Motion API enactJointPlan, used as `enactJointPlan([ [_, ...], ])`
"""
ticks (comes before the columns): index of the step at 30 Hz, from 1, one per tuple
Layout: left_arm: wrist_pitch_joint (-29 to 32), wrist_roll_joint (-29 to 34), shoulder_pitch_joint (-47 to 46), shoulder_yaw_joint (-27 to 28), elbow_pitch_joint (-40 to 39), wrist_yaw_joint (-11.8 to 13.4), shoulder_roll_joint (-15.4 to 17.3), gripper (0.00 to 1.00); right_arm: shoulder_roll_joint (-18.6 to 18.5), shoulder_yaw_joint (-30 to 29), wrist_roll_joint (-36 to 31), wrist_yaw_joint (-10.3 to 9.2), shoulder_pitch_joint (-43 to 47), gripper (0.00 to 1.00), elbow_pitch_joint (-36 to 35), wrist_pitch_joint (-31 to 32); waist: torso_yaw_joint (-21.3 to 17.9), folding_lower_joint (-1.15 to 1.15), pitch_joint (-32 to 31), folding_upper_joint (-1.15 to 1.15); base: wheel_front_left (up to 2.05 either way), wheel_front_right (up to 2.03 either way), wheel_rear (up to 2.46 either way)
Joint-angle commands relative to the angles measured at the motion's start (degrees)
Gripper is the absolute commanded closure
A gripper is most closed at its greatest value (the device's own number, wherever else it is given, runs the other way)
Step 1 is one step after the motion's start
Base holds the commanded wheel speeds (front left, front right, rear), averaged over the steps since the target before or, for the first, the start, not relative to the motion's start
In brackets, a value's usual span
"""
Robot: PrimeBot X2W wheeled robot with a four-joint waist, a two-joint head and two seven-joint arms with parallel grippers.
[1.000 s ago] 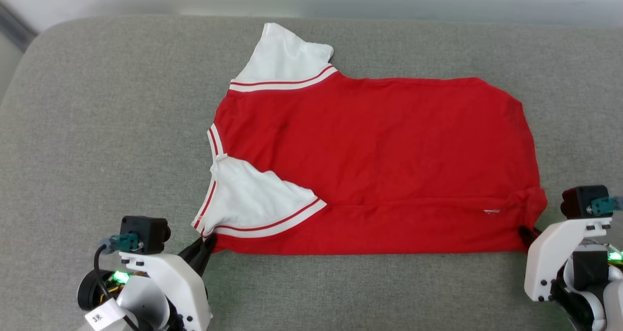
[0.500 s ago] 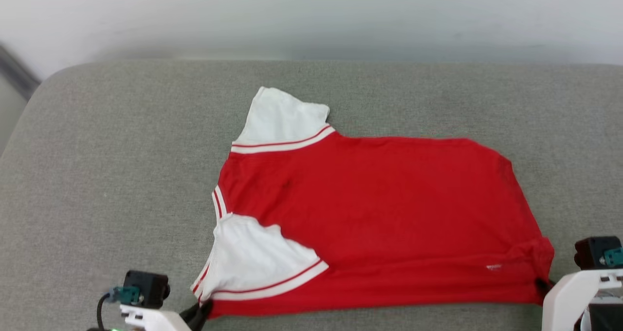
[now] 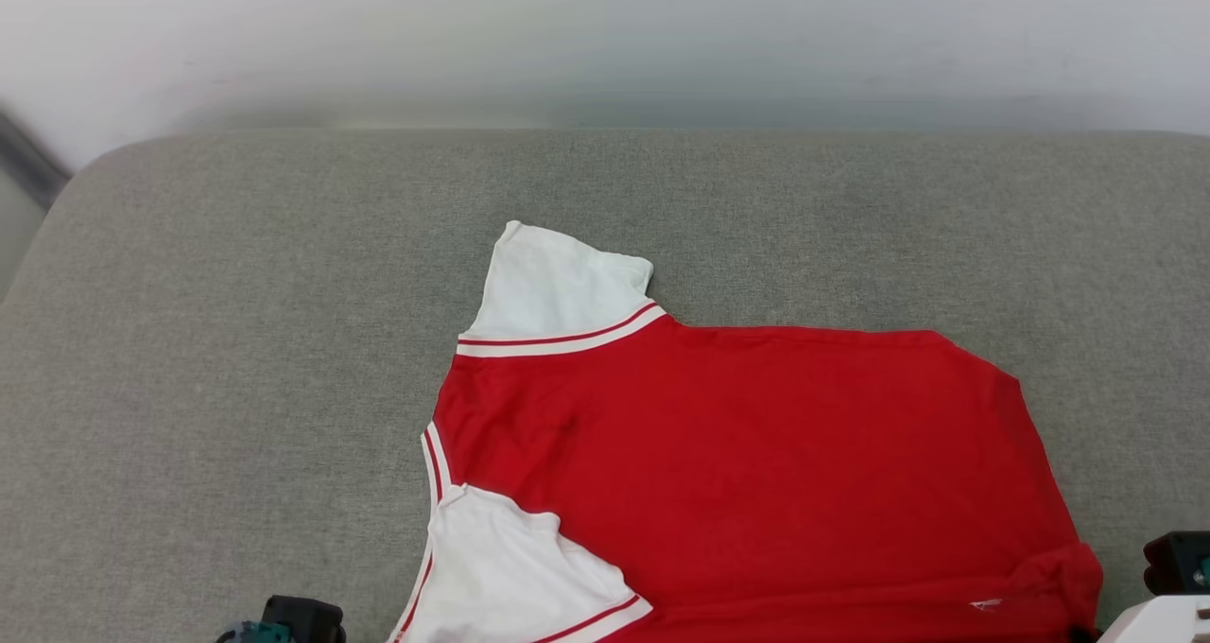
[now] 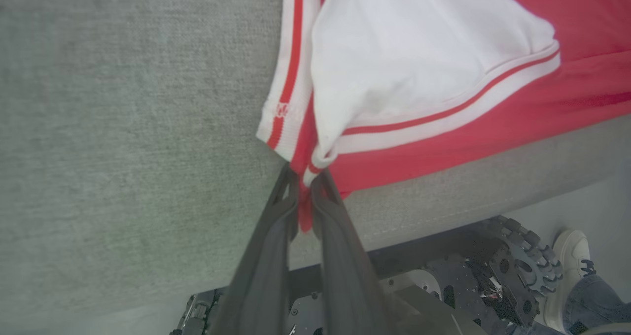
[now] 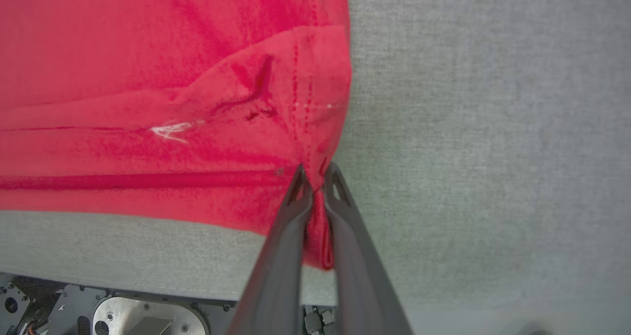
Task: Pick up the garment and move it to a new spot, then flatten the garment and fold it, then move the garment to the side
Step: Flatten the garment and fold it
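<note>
While left pincer and right pincer stay clamped on the garment — it slid nearer.

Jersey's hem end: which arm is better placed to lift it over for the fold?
Right: the right gripper pinches the jersey at its hem corner; the left gripper holds the sleeve end.

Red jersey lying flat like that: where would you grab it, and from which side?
By its two near corners, coming in low from the front edge of the grey cushion. The red jersey lies flat, so only its edges offer cloth to pinch. The left pincer is shut on the corner below the white sleeve, the right pincer on the hem corner.
</note>
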Motion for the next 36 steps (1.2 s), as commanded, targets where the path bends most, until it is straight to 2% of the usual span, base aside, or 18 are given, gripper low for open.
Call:
enactJointPlan([
  [1, -0.2, 0.2, -0.4, -0.4, 0.9, -0.4, -0.1, 1.00, -0.1, -0.5, -0.3, -0.10, 0.4, 1.00, 0.6, -0.1, -0.1, 0.00, 0.2, 0.00, 0.00, 0.00, 0.00],
  [7, -0.6, 0.1, -1.6, -1.0, 4.4, -2.5, -1.9, 1.00, 1.0, 0.8, -0.4, -0.09, -1.0, 1.00, 3.4, -1.2, -0.1, 0.00, 0.6, 0.00, 0.00, 0.00, 0.00],
  [8, -0.9, 0.3, -1.9, -1.1, 4.9, -2.5, -2.0, 0.94, 1.2, 1.0, -0.4, -0.08, -1.1, 1.00, 3.9, -1.3, -0.1, 0.00, 0.6, 0.00, 0.00, 0.00, 0.00],
  [9, -1.1, 0.4, -2.2, -1.1, 5.4, -2.7, -2.2, 0.31, 1.3, 1.2, -0.3, -0.08, -1.3, 1.00, 4.2, -1.7, 0.0, 0.00, 0.6, 0.00, 0.00, 0.00, 0.00],
  [10, -1.5, 0.6, -2.4, -1.1, 5.7, -2.9, -2.3, 0.00, 1.5, 1.2, -0.2, -0.08, -1.7, 0.02, 4.5, -2.1, 0.0, 0.00, 0.5, 0.00, 0.00, 0.00, 0.00],
  [17, -4.8, 1.8, -3.8, 0.0, 6.7, -3.6, -3.0, 0.00, 2.1, 0.7, 1.4, -0.08, -3.5, 0.00, 3.9, -4.4, 0.1, 0.00, -1.6, 0.00, 0.00, 0.00, 0.00],
  [23, -14.0, 4.6, -5.6, 3.3, 5.9, -2.9, -4.5, 0.00, 2.0, -0.5, 3.5, -0.08, -5.8, 0.00, -0.3, -8.7, -0.4, 0.00, -3.0, 0.00, 0.00, 0.00, 0.00],
  [30, -24.1, 10.2, -8.4, 5.4, 4.2, -4.3, -5.6, 0.00, 1.0, 2.2, 7.3, -0.07, -8.8, 0.00, -6.1, -20.5, -1.2, 0.00, -3.6, 0.00, 0.00, 0.00, 0.00],
  [34, -26.3, 15.1, -9.3, 7.8, 2.4, -4.3, -6.9, 0.00, 0.9, 4.1, 7.4, -0.07, -9.5, 0.00, -7.7, -28.4, -1.5, 0.00, -3.4, 0.00, 0.00, 0.00, 0.00],
  [36, -26.5, 17.5, -9.4, 10.3, 0.5, -4.1, -8.9, 0.00, 0.4, 5.4, 6.9, -0.07, -9.1, 0.00, -7.9, -31.8, -1.5, 0.00, -3.3, 0.00, 0.00, 0.00, 0.00],
])
